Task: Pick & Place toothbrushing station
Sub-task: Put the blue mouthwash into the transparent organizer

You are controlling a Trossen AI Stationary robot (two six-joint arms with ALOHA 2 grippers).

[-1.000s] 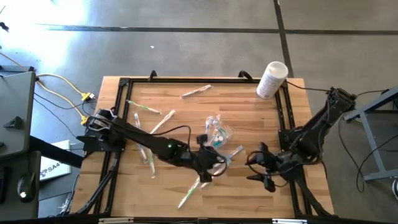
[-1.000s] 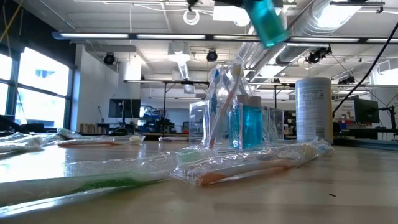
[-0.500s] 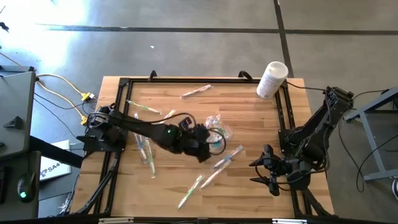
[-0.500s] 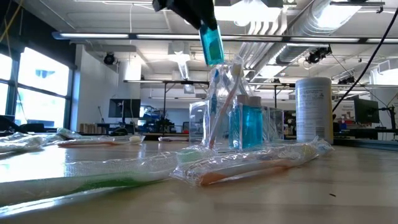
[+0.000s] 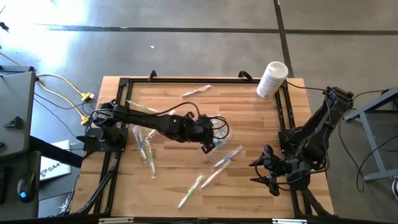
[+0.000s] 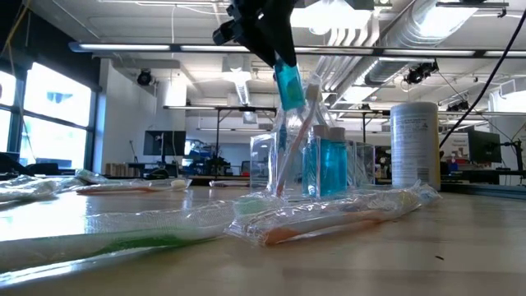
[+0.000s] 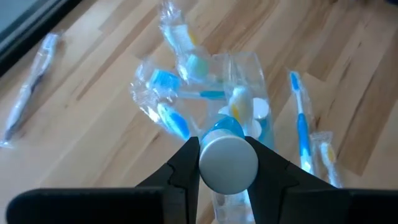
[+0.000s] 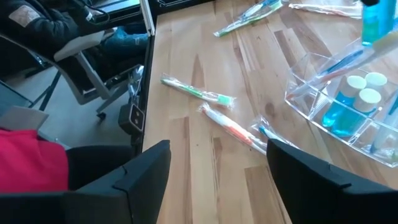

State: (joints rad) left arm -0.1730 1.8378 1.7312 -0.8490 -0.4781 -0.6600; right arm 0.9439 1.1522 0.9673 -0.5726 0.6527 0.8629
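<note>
The left pincer [image 7: 227, 163] is gripping a teal tube [image 6: 288, 84], hovering just above the clear organizer [image 8: 339, 102], which is already holding three tubes and brushes. Several wrapped toothbrushes [image 5: 225, 158] are lying beyond it on the bench [image 5: 249, 118], still unplaced. The right pincer [image 5: 266, 171] is waiting wide open, empty.

From above, my left gripper [image 5: 207, 142] and arm cover most of the clear organizer [image 5: 219, 126], so I can't count what's inside it. In my left wrist view the teal tube [image 7: 227, 163] shows its white cap end, with a little of the teal body just past it. The low view cuts my left arm off at the frame top. The bases of my right gripper's [image 8: 217, 163] fingers run off the right wrist picture's bottom edge.
</note>
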